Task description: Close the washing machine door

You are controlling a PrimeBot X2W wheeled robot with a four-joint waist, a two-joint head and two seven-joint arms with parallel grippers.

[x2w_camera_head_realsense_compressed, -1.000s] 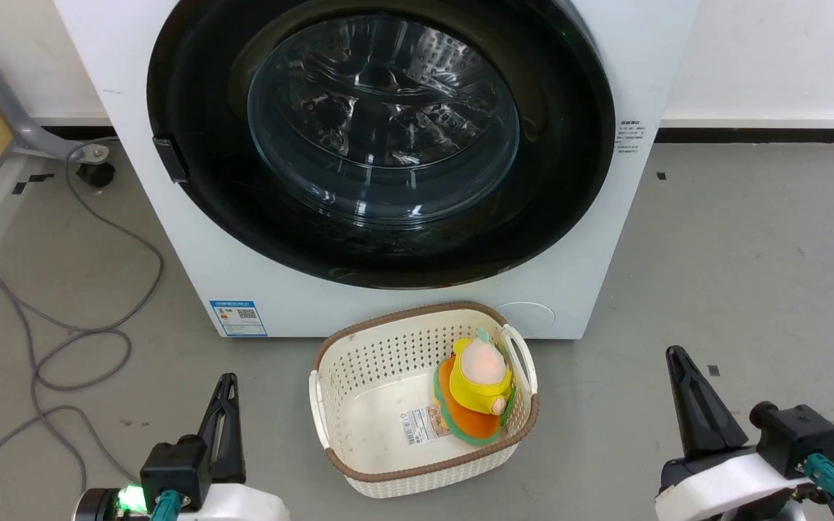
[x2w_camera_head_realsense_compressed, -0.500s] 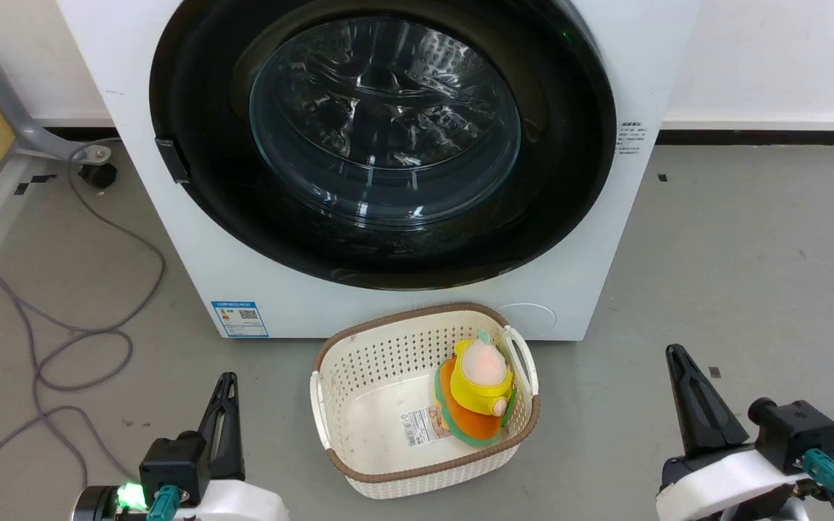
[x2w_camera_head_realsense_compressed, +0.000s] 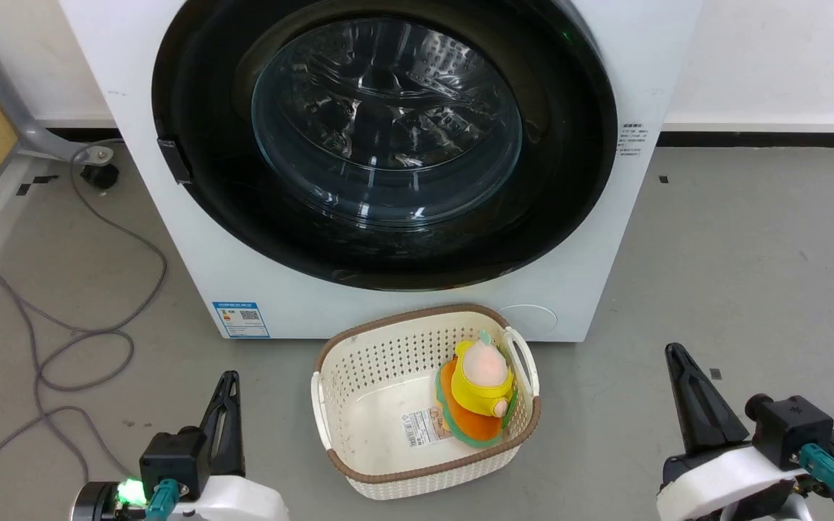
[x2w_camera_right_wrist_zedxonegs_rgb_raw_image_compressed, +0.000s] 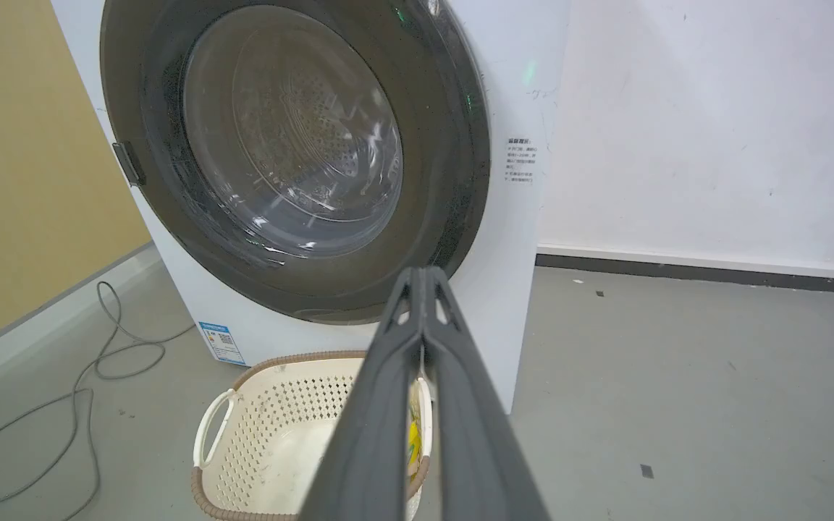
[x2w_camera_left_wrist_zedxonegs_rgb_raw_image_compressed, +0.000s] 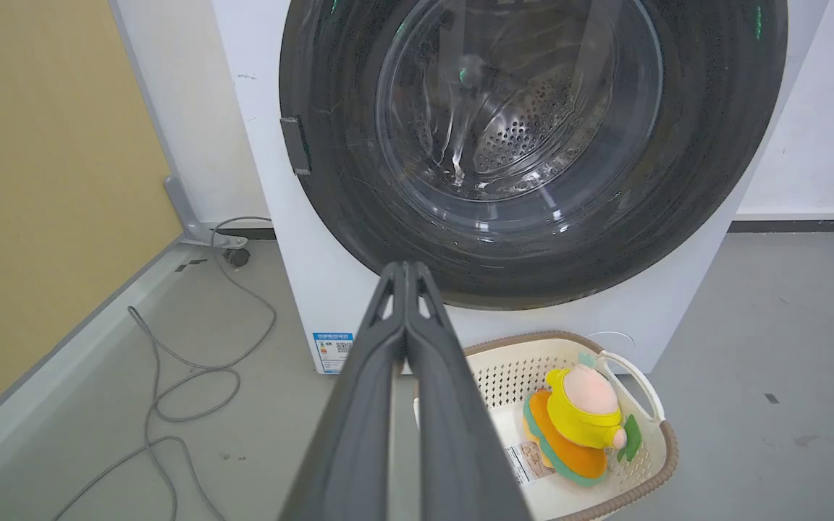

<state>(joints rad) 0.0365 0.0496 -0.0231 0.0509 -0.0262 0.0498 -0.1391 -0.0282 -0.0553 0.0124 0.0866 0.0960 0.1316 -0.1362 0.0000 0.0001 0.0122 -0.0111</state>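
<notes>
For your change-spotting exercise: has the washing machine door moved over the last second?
No. The washing machine door keeps its place against the blue label sticker.

Smooth grey floor [x2w_camera_head_realsense_compressed: 750,253], lightly scuffed, dotted with small dark tape marks [x2w_camera_head_realsense_compressed: 662,178]; white wall [x2w_camera_head_realsense_compressed: 772,58] behind, edged at the bottom by a black skirting strip [x2w_camera_head_realsense_compressed: 772,135]; tan panel [x2w_camera_left_wrist_zedxonegs_rgb_raw_image_compressed: 40,181] along the left above a pale grey ledge [x2w_camera_left_wrist_zedxonegs_rgb_raw_image_compressed: 62,347]; grey cable [x2w_camera_head_realsense_compressed: 132,351] looping loosely over the floor at left, near a grey metal leg [x2w_camera_head_realsense_compressed: 8,108] with a black caster [x2w_camera_head_realsense_compressed: 98,176]; even, soft light.
</notes>
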